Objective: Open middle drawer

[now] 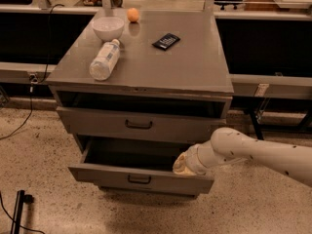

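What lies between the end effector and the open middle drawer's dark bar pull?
Nothing: only bare front panel of the grey metal middle drawer, in the camera view. The end effector sits at its upper right edge; the dark bar pull is centred.

We are finding the gripper (184,164) at the right end of the middle drawer's (107,175) front rim, partly sinking behind the panel, so we are not making out how it is meeting the metal. The arm (263,152) is running off the right edge. The drawer's inside is lying in shadow, its back tucked under the upper drawer (97,123). Whatever sits below the pulled-out drawer is hiding beneath it. The dark flat object (166,41) on the cabinet top (195,67) is proving too small to name. A black stand (18,211) is being cut by the bottom edge.
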Available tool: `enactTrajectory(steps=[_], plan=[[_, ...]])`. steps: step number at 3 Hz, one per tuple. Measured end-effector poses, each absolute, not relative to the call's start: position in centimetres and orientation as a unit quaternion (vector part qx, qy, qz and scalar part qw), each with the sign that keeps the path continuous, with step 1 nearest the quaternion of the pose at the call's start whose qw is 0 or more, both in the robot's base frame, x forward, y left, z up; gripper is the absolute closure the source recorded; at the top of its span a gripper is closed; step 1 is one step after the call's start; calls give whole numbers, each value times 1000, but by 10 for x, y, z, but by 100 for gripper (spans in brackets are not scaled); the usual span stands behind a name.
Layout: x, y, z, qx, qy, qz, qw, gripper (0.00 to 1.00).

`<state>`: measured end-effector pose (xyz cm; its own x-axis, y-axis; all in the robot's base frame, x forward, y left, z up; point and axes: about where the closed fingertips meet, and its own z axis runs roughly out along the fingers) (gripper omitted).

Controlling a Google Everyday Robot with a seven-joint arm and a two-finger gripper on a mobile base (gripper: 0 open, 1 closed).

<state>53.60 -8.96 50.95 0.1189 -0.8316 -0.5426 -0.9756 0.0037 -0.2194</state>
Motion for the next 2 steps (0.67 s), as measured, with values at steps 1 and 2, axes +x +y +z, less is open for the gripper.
enactTrajectory(steps=[1, 2], plan=[[538, -86, 504, -691, 655, 125, 280, 100], [547, -82, 493, -675, 665, 116, 297, 100]])
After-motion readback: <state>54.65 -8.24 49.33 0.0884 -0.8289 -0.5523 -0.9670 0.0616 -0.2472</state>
